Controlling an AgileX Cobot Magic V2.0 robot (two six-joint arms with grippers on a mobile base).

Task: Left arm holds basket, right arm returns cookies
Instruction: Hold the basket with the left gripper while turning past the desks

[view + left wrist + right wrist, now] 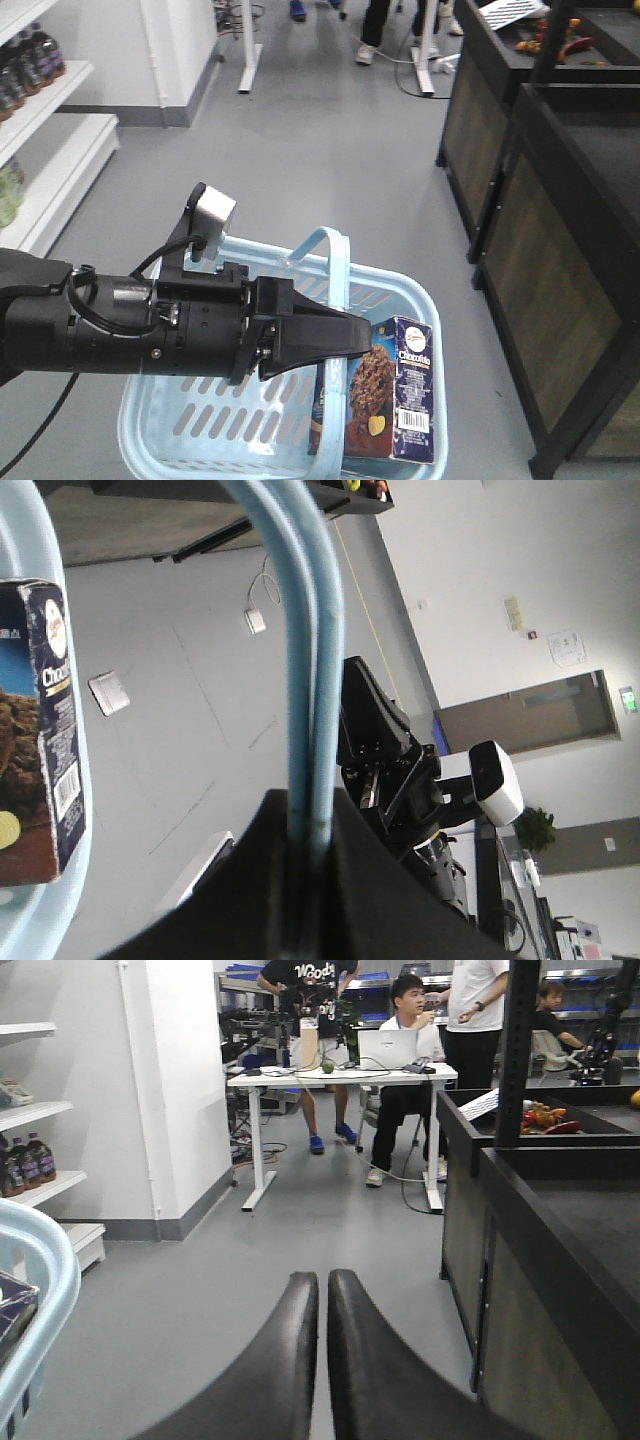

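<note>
Both basket handles (312,630) sit clamped in the closed left hand (306,815).

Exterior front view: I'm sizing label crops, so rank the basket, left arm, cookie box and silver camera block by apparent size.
1. basket and left arm: near tie; the arm sits closer to the camera, so unranked.
2. cookie box
3. silver camera block
</note>
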